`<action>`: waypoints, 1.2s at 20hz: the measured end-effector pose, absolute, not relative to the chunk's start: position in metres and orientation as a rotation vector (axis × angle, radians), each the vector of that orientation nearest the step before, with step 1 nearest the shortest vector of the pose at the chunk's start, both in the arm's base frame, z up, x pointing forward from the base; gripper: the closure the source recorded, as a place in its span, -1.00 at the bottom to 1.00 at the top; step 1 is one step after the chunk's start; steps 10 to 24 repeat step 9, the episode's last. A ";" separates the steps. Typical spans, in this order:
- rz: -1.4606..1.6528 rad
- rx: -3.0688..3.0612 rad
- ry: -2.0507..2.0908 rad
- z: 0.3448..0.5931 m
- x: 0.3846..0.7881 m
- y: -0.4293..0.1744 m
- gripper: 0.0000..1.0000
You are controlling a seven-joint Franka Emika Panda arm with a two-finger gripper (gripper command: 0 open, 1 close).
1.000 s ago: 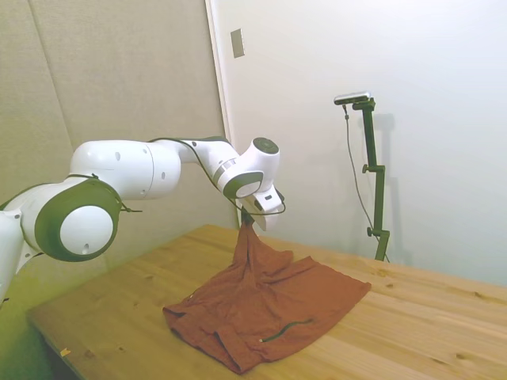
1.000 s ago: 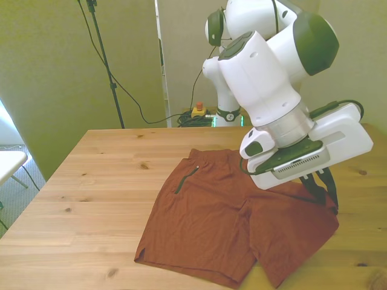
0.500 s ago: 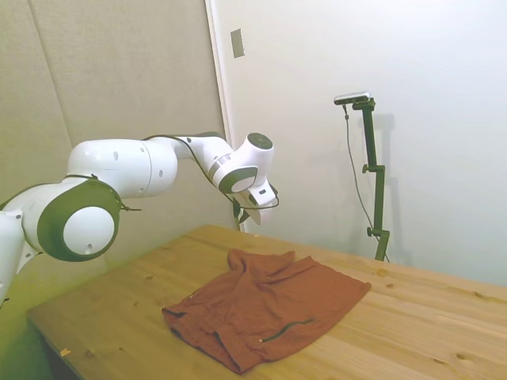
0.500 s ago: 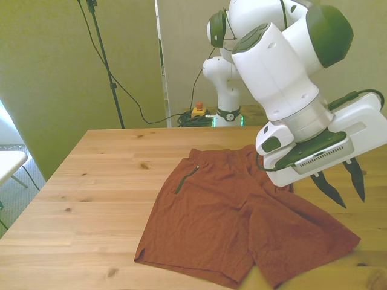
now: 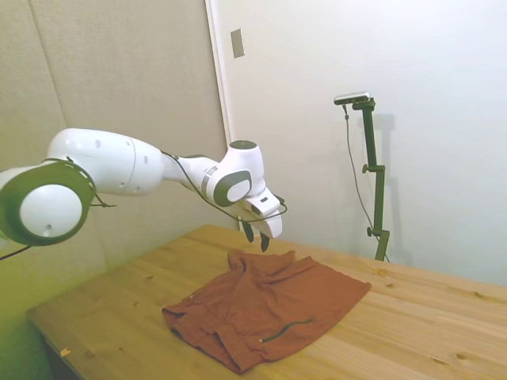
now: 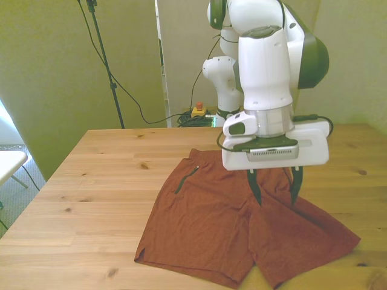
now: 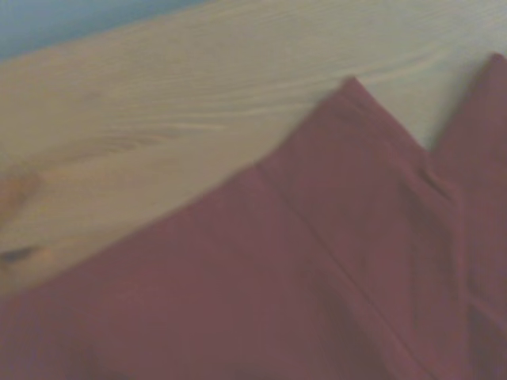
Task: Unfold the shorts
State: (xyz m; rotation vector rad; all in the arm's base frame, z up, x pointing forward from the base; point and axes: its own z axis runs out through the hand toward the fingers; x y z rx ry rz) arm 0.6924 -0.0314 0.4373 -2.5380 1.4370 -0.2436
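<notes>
The rust-brown shorts [image 6: 230,223] lie spread on the wooden table [image 6: 97,181], both legs toward the near edge of the front view, a dark zipper line on the side at the front view's left. In the side view the shorts [image 5: 269,305] show a raised fold at their back edge. My gripper [image 6: 275,192] hangs open just above the middle of the shorts, holding nothing. Seen from the side, the gripper [image 5: 257,236] hovers over that raised fold. The wrist view shows blurred shorts fabric [image 7: 317,293] with a pointed corner on the wood.
Bare table surface [image 6: 91,199] extends to the front view's left of the shorts. A black stand with a cable [image 6: 106,66] rises behind the table's far left corner. A yellow box with a red button [image 6: 198,109] sits near the robot's base.
A second ago the gripper held a raised part of the shorts; it let go, the fabric dropped flat, and the open gripper swung back toward the middle of the garment.
</notes>
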 end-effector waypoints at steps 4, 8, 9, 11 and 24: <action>-0.204 -2.622 1.365 0.469 0.633 -0.026 -1.00; -0.175 -2.662 1.273 0.498 0.564 -0.026 -1.00; -0.170 -2.664 1.264 0.503 0.546 -0.028 -1.00; -0.170 -2.664 1.264 0.503 0.546 -0.028 -1.00; -0.170 -2.664 1.264 0.503 0.546 -0.028 -1.00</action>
